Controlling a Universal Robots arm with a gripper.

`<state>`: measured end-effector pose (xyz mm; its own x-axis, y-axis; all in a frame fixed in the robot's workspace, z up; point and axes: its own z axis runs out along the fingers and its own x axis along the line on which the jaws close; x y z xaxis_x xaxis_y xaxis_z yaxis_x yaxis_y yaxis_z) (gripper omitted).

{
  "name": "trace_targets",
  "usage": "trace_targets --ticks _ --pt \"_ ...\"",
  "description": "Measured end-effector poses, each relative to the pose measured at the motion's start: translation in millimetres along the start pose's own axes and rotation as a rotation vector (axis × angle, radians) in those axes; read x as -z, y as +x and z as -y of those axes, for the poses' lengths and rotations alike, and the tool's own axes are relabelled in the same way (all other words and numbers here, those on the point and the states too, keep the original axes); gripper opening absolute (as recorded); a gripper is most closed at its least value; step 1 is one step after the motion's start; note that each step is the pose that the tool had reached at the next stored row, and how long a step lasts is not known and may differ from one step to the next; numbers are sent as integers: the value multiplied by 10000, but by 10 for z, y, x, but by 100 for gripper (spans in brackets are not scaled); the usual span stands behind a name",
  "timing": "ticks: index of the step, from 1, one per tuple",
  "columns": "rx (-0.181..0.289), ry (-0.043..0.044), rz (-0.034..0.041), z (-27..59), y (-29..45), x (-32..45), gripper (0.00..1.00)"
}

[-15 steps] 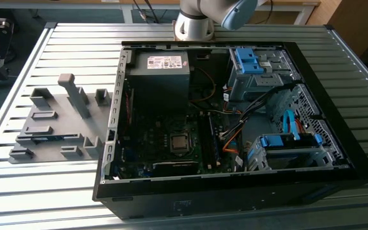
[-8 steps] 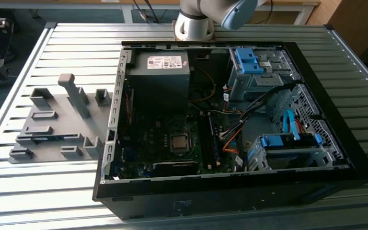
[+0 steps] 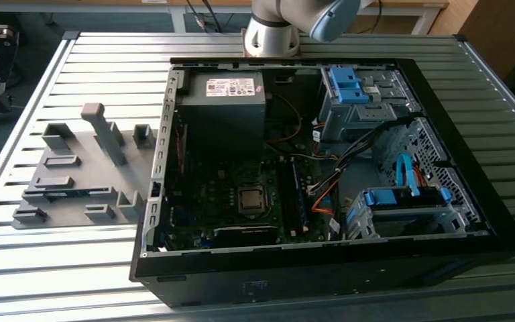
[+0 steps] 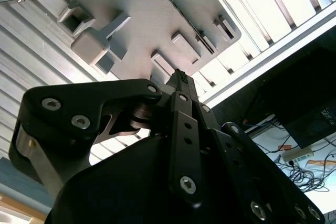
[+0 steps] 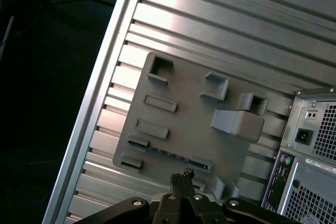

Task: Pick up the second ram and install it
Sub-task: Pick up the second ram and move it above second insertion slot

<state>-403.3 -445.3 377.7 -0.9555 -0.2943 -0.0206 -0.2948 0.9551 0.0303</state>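
1. Ram (image 3: 65, 193) sits on edge in tray (image 3: 88, 174) slots, on desk (image 3: 105, 60) beside PC case (image 3: 329, 268). Judged: held upright so fingers can pinch it.
2. Gripper (image 5: 181, 177) hangs above tray, near ram, no contact. Fingers together, holding nothing.
3. Ram not yet picked up.

Silver-grey arm (image 3: 271, 33) upright at its base, black gripper (image 5: 181, 176) aloft, facing down, fingers (image 4: 181, 93) closed tight together.

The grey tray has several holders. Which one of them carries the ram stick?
It is the long holder between two end blocks: the second ram, a thin dark strip, lies along it.
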Motion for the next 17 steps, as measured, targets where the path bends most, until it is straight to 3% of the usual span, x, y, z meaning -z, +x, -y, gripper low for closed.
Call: trace_targets --ticks 17 --pt "290 -6 -8 1 2 0 11"
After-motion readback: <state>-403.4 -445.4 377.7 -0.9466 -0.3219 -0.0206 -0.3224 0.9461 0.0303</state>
